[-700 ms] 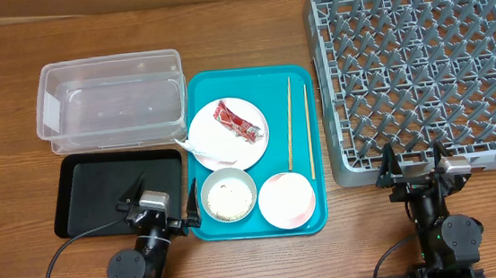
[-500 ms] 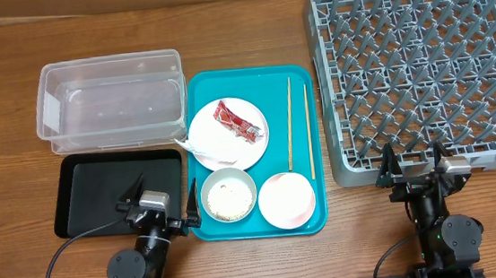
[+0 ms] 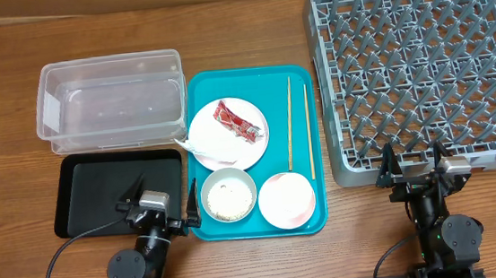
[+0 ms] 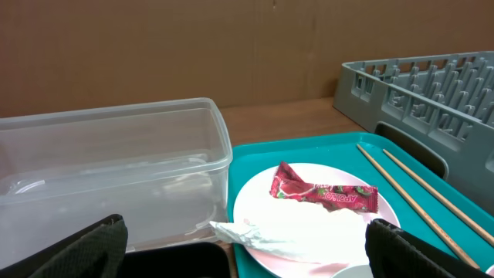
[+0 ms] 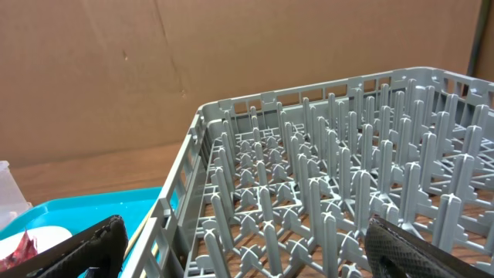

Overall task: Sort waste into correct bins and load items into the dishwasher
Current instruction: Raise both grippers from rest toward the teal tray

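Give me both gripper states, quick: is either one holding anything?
Left gripper: open, holding nothing.
Right gripper: open, holding nothing.

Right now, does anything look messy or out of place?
Only a little: the crumpled napkin hangs off the plate's edge onto the teal tray. Nothing looks spilled or broken.

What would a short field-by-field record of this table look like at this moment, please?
left gripper: open, empty, near black tray
right gripper: open, empty, by dish rack
clear tub: empty
black tray: empty
dish rack: empty
plate: red wrapper on it, napkin at its edge
grey-white bowl: rice inside
pink bowl: looks empty
chopsticks: side by side, right of plate
teal tray: carries plate, both bowls, chopsticks
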